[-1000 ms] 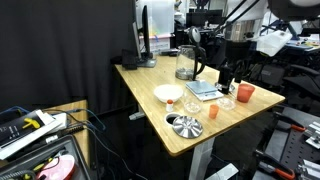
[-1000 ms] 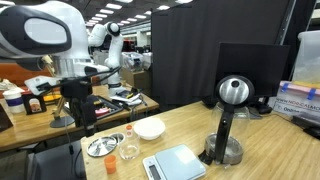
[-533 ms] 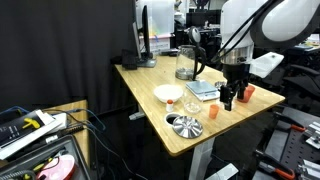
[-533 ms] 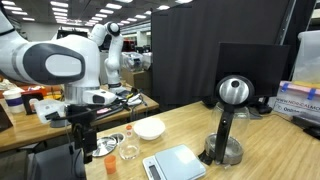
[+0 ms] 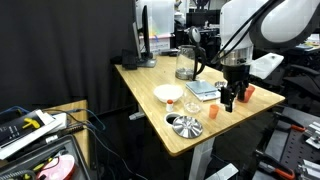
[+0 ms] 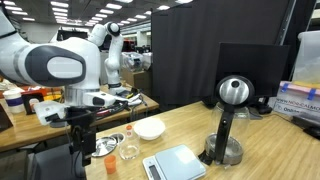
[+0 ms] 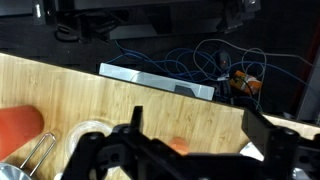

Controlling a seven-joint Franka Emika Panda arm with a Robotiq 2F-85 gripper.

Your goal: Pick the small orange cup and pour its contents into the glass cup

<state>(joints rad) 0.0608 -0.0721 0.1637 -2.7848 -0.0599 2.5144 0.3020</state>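
Observation:
The small orange cup (image 5: 212, 111) stands near the table's front edge, and also shows in the other exterior view (image 6: 111, 164). In the wrist view it (image 7: 178, 146) is a small orange spot low between my fingers. The glass cup (image 6: 129, 151) stands beside it; its rim (image 7: 90, 132) shows in the wrist view on the left. My gripper (image 5: 229, 101) (image 6: 86, 152) (image 7: 200, 135) is open and empty. It hangs low over the table among the cups and touches none.
A larger orange cup (image 5: 246, 92) (image 7: 20, 130), a white bowl (image 5: 168, 93) (image 6: 149, 129), a metal strainer (image 5: 183, 125), a digital scale (image 5: 203, 88) (image 6: 175, 163) and a glass pitcher (image 5: 186, 62) stand on the wooden table (image 5: 150, 85). A black stand (image 6: 228, 130) is at the back.
The arm swung round and the gripper came down towards the table near the cups over the last second. Nothing else has visibly moved.

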